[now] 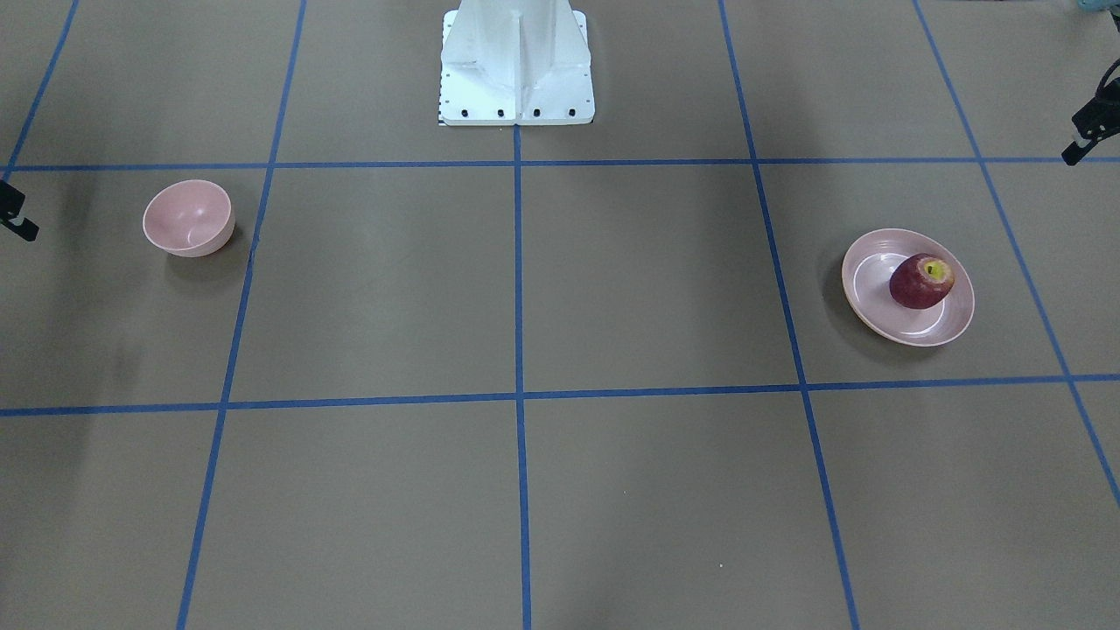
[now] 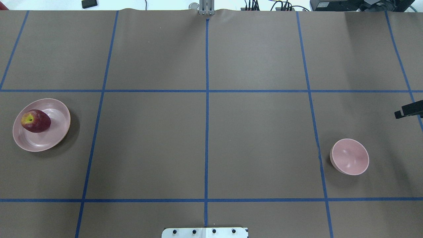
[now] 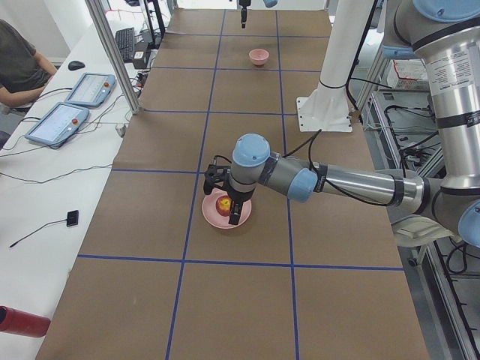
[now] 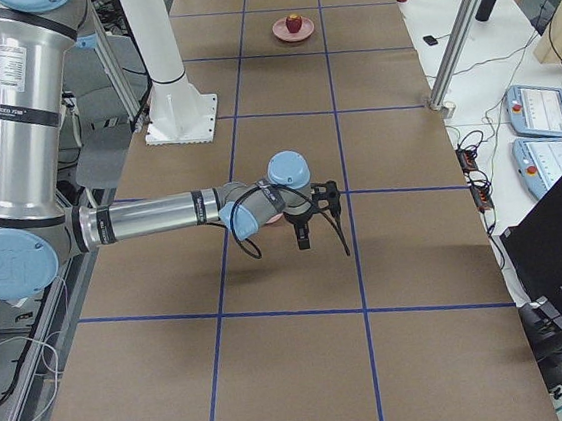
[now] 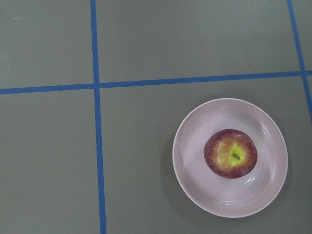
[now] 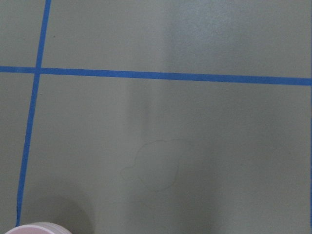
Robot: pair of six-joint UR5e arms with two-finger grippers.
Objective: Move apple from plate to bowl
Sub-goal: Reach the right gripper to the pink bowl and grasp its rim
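The brown counter (image 2: pixel 257 138), gridded with blue tape (image 2: pixel 207 132), is carrying everything, and the white robot base (image 1: pixel 516 66) is standing at its middle edge. The left arm (image 3: pixel 337 180) is reaching out over the plate's end of the counter, while the right arm (image 4: pixel 151 216) is stretching out low at the opposite end.

The pale pink plate (image 2: pixel 53 140) is sitting far out on the robot's left. The small pink bowl (image 2: pixel 349 156) is standing mouth up, well apart from it on the right.

The apple (image 2: pixel 36 121) is lying on the plate, off centre toward the outer rim. It is tipping so its yellow-green stem dimple is facing up and toward the counter's left end, with its long axis running along the counter.

The left tool (image 3: pixel 229 204) is hanging above the plate, and the right tool (image 2: pixel 407 111) is showing as a black sliver at the frame edge. Both tools' fingers are apart.

In the right wrist view, just a slice of the bowl's rim is peeking in.
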